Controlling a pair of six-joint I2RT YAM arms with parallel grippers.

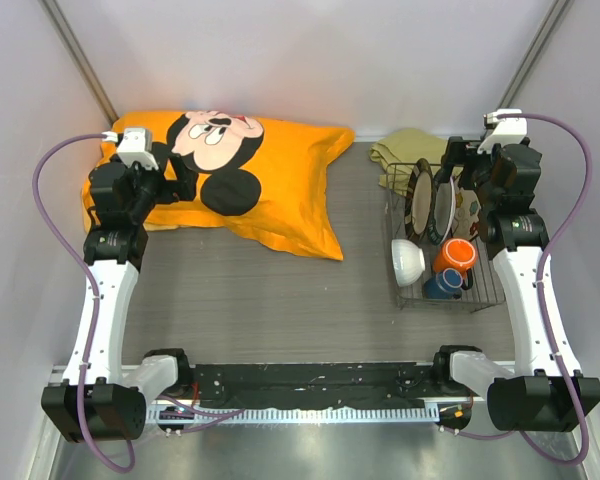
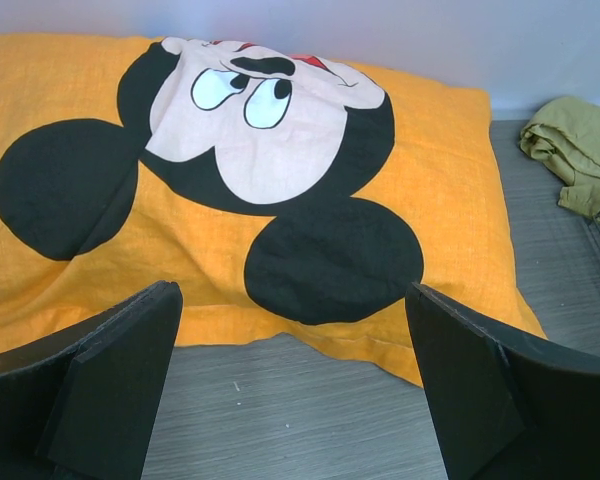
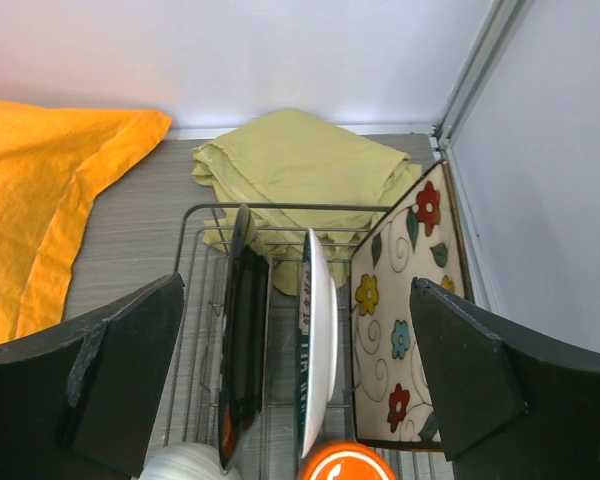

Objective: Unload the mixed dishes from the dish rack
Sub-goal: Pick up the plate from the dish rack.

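Note:
The dark wire dish rack stands at the right of the table and also shows in the right wrist view. In it stand on edge the brown dark-rimmed plate, the white plate with patterned rim and the square cream floral plate. At its front lie the white bowl, the orange mug and the small dark-blue cup. My right gripper is open above the standing plates, touching none. My left gripper is open and empty over the table by the pillow.
A large orange Mickey Mouse pillow lies at the back left and fills the left wrist view. An olive-green folded cloth lies behind the rack, near the right wall. Walls close in at back and sides.

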